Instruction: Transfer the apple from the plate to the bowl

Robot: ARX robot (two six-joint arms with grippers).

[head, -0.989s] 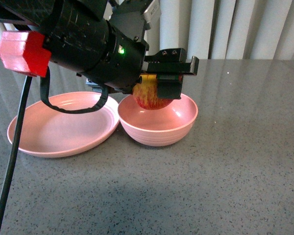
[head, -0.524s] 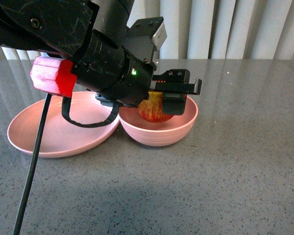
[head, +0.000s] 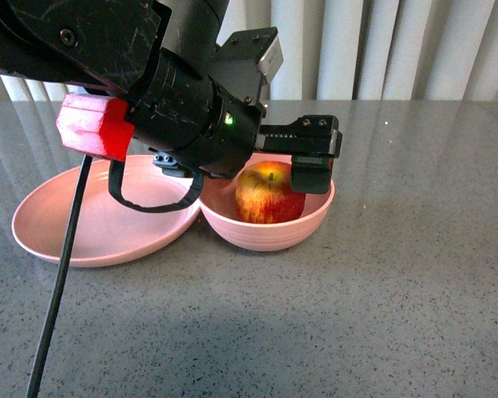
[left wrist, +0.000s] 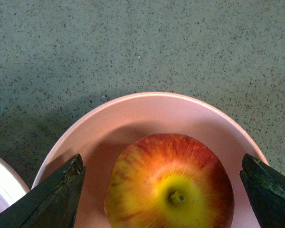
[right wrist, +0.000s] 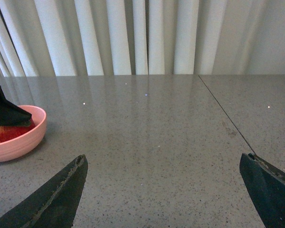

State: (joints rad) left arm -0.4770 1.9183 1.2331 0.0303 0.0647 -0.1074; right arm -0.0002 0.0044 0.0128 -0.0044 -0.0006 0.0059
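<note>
Sitting in the bowl (head: 270, 224), off the plate (head: 100, 220), the apple (head: 268, 192) looks delivered, left gripper (left wrist: 164, 190) fingers spread clear, only retreat remaining.

Office-like room: grey countertop (right wrist: 171, 142), vertical blinds (right wrist: 133, 33)

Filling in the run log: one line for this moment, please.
apple: in bowl | left gripper: open, astride apple | plate: no apple | right gripper: open, away from the bowl

A red apple (head: 268, 193) streaked yellow, pink bowl (head: 266, 230) and plate (head: 100, 220), grey speckled table (head: 382, 290).
</note>
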